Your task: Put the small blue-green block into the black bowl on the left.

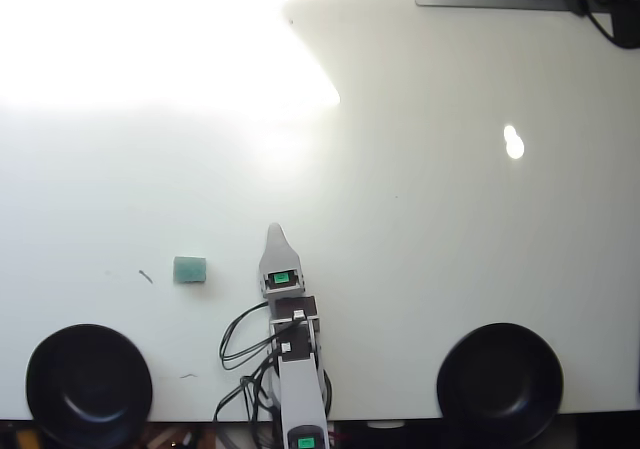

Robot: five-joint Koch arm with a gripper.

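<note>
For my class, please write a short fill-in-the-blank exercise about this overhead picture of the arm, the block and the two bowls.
1. The small blue-green block lies on the white ____.
2. In the overhead view, the block is to the ____ of the claw.
3. The number of black bowls in view is ____.
4. The black bowl nearest the block holds ____.

Missing words: table; left; two; nothing

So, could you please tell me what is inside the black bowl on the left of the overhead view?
Nothing shows inside the black bowl: only its dark hollow with glints. The blue-green block lies on the table, apart from it. The bowl's lowest edge is cropped.
</note>
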